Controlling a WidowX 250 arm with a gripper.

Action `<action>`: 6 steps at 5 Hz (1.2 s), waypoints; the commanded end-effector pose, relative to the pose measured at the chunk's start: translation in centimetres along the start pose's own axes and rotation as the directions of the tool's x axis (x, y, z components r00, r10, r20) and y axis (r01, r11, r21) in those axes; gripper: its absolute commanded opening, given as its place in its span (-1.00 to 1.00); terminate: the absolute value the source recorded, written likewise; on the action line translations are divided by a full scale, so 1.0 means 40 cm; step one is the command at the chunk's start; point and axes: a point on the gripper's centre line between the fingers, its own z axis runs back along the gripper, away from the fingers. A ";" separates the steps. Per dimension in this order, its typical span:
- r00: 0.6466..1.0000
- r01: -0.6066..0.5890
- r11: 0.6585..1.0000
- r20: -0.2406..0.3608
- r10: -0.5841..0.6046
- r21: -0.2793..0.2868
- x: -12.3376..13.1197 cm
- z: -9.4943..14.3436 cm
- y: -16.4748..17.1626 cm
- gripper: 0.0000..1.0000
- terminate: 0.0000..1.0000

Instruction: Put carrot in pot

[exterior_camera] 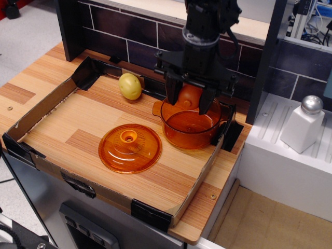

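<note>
My black gripper hangs over the back rim of the pot, a round, deep, transparent amber pot at the right end of the wooden tray. Its two fingers are closed around the carrot, a smooth orange piece that sits between them just above the pot's opening. The carrot's upper part is hidden by the gripper.
The flat orange lid with a knob lies left of the pot. A yellow-green potato-like ball sits at the back of the tray. Cardboard walls ring the tray. A white shaker stands on the right counter. A dark tiled wall runs behind.
</note>
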 end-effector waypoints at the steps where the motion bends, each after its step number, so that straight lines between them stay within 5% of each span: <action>1: 0.998 -0.027 1.000 0.055 0.028 -0.015 0.030 0.042 0.020 1.00 -1.00; 3: 0.995 -0.073 0.993 0.064 0.079 -0.089 0.054 0.149 0.056 1.00 -1.00; 5: 0.984 -0.122 0.987 0.121 0.134 -0.102 0.072 0.292 0.148 1.00 -1.00; 6: 0.984 -0.122 0.987 0.121 0.134 -0.102 0.072 0.292 0.148 1.00 -1.00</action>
